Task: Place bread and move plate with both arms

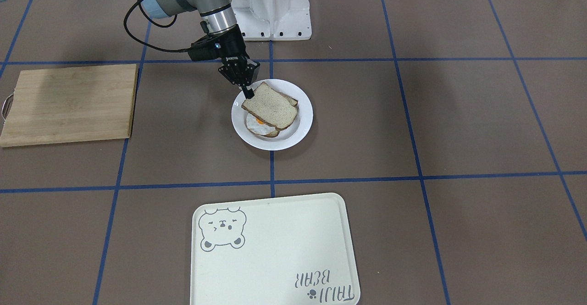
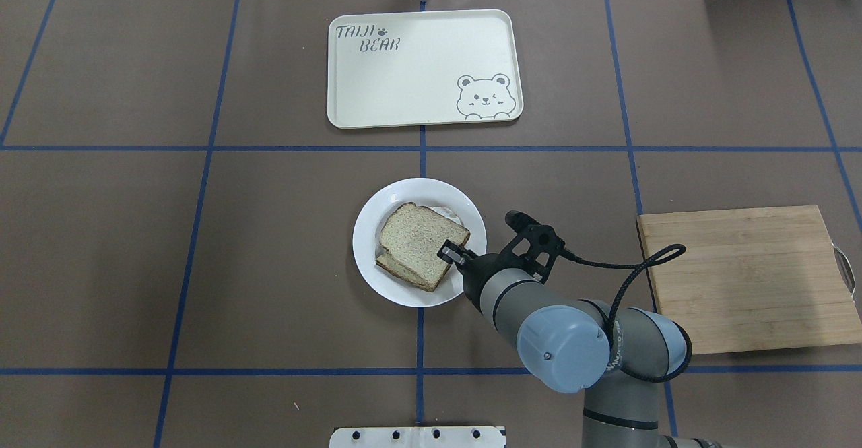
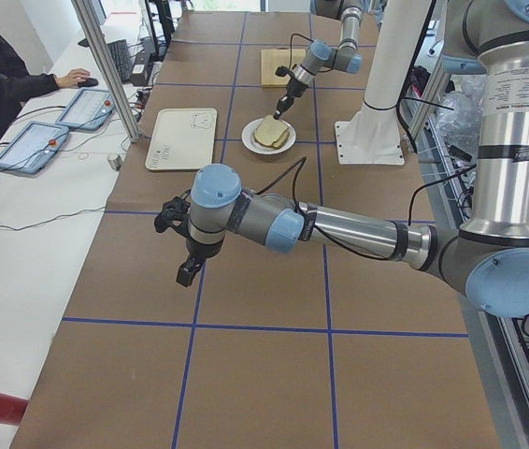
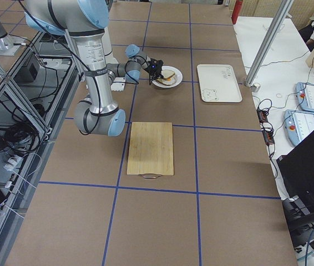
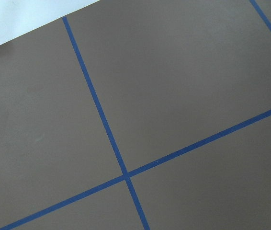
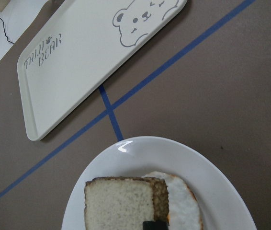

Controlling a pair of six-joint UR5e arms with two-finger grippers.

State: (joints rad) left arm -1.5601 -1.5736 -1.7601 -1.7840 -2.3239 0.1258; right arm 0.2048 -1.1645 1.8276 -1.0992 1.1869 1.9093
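My right fingers [image 1: 247, 92] are closed on the middle of one edge of the bread [image 1: 270, 106], the edge nearest my arm. One finger lies on top of the slice and the other is hidden under its edge. My right wrist camera shows only the dark tip of the upper finger, on the pale crumb.

The bread is over the plate [image 1: 303, 130], askew on top of the food already there. I cannot tell whether it rests fully on that food or hangs partly from my grip. Beneath it is a fried egg [image 1: 256, 126], its white and a bit of orange yolk peeking out past the bread. Under the egg is a second slice [image 2: 403, 273] with a darker crust.

The plate stands near the middle of the brown counter [image 1: 412, 112], straddling one of the blue tape lines [image 1: 271, 167].

Beyond the plate and apart from it, across another tape line, lies a cream tray [image 2: 417, 71] with a bear drawing and the words "TAIJI BEAR". A wooden cutting board [image 2: 741, 273] lies on my right side, well apart from the plate.

My left fingers [image 3: 186, 273] hang above the counter, well away from the plate, beside a tape line. Only the side view shows them, so I cannot tell whether they are open or closed. My left wrist camera shows the brown counter, crossing tape lines, and a white surface and a bit of something red past the counter's edge.
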